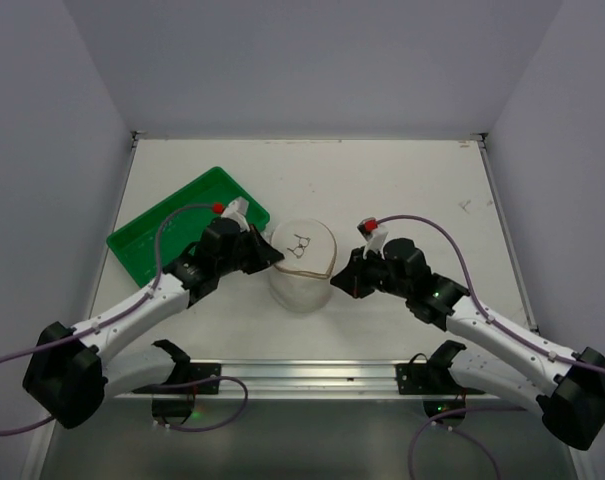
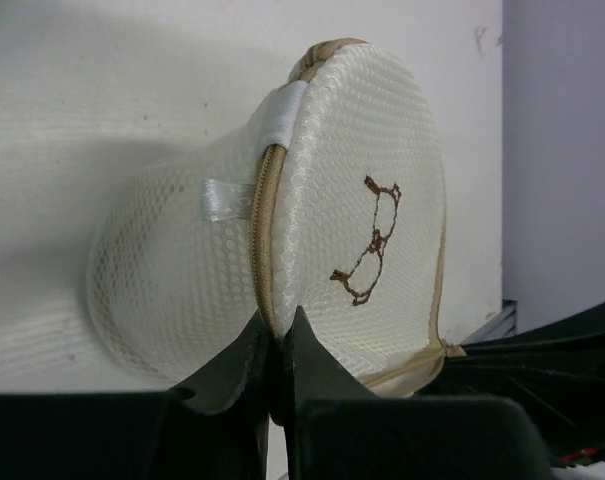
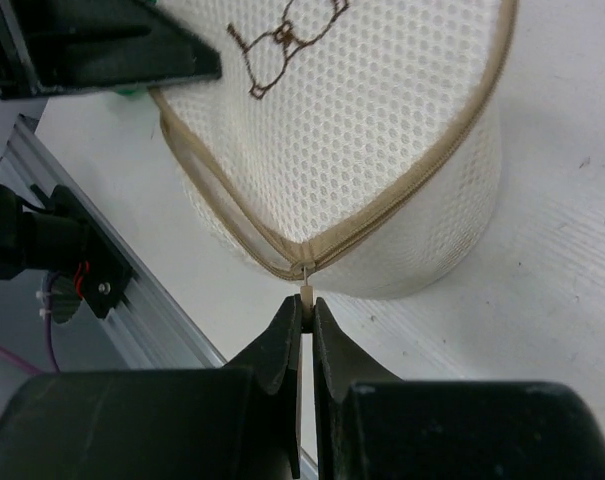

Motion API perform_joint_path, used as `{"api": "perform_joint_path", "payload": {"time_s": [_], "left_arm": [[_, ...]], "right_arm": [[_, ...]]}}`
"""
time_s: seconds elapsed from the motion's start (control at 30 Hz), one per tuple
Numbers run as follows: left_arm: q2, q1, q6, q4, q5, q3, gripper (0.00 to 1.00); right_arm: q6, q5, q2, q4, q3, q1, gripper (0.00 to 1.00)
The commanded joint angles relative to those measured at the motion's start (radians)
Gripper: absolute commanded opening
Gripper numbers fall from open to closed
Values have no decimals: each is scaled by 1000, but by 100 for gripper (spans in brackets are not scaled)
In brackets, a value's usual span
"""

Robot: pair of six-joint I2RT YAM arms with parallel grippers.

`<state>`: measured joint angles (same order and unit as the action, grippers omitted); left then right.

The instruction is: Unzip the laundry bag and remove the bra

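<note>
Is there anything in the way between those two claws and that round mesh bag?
Nothing visible. The left gripper is shut on the rim of the laundry bag, and the right gripper is shut on the zip pull at its edge. The green tray lies off to the side, not between them.

One laundry bag (image 1: 302, 262), one tray (image 1: 172, 228) (green), two claws (image 1: 276, 260) (image 1: 334, 283), probably one zip-pull (image 3: 306, 292).

A white surface (image 1: 402, 190) is being occupied by two things: a green tray (image 1: 202, 188) is lying at the centre left of the frame, and the laundry bag (image 1: 302, 270) is being supported at the centre, near it.
</note>
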<state>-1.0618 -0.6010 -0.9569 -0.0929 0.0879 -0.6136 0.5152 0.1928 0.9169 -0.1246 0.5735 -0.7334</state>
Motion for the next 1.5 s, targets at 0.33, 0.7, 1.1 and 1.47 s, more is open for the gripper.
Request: {"api": "perform_joint_path", "payload": {"time_s": [0.33, 0.7, 1.1, 1.47], "left_arm": [[-353, 121, 236, -53, 102, -438, 94], [46, 60, -35, -15, 41, 0, 93], [-53, -59, -82, 49, -29, 2, 14], [-32, 58, 127, -80, 4, -64, 0]], "right_arm": [[117, 59, 255, 118, 186, -164, 0], [155, 56, 450, 220, 292, -175, 0], [140, -10, 410, 158, 253, -184, 0], [-37, -228, 106, -151, 95, -162, 0]]}}
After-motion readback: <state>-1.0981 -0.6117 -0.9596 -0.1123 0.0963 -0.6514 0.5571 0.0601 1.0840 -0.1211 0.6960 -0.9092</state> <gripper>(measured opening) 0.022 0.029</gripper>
